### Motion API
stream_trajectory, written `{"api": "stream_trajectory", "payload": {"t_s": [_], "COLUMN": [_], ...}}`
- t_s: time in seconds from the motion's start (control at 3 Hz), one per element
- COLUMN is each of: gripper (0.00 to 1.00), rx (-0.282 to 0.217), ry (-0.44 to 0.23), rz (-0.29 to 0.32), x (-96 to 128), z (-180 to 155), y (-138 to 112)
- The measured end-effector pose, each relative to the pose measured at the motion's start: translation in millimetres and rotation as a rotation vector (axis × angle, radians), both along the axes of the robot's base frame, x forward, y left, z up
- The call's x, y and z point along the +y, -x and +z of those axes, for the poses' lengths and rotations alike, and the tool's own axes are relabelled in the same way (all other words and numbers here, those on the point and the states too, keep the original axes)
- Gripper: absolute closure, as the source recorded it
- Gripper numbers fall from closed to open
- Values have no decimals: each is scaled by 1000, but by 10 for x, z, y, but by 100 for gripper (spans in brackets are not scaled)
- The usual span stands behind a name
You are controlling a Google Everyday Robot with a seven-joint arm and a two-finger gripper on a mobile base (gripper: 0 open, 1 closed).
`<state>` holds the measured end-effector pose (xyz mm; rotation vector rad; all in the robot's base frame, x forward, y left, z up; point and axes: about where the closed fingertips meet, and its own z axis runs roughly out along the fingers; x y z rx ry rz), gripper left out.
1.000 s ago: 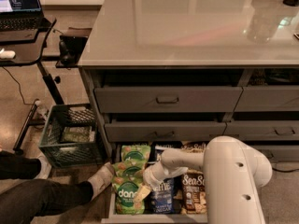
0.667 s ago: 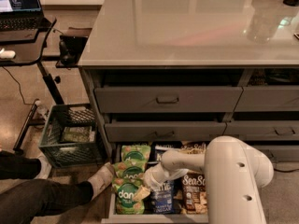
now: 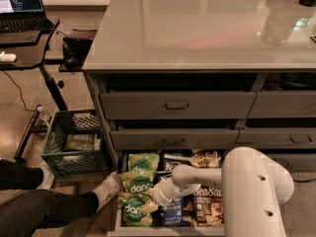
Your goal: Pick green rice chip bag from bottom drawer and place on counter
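The bottom drawer point(image 3: 117, 220) stands pulled open at the lower middle of the camera view, packed with snack bags. Three green rice chip bags with white "dang" lettering lie in its left column: one at the back point(image 3: 143, 161), one in the middle point(image 3: 136, 184), one at the front point(image 3: 133, 212). My gripper point(image 3: 149, 206) reaches down from the white arm point(image 3: 197, 177) and sits at the right edge of the front green bag, touching it. The pale-grey counter point(image 3: 197, 28) spans the top of the view.
Dark blue bags point(image 3: 173, 214) and a brown Sea Salt bag point(image 3: 208, 206) fill the rest of the drawer. Two shut grey drawers point(image 3: 177, 105) sit above. A green crate point(image 3: 74, 142) and a person's leg and shoe point(image 3: 106, 189) lie left of the drawer. A black desk with a laptop point(image 3: 19, 4) stands at far left.
My gripper has barely moved and is still at the edge of the front green bag. The front green bag has shifted.
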<state>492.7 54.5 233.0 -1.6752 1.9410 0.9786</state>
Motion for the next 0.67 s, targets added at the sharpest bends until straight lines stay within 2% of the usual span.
{"api": "stream_trajectory", "payload": {"t_s": [0.33,0.67], "gripper": [100,100], "rx": [0,0], "ry": [-1,-1], "rz": [-1,-1], "x": [1,1], "z": [-1,-1], "y": [5,5]}}
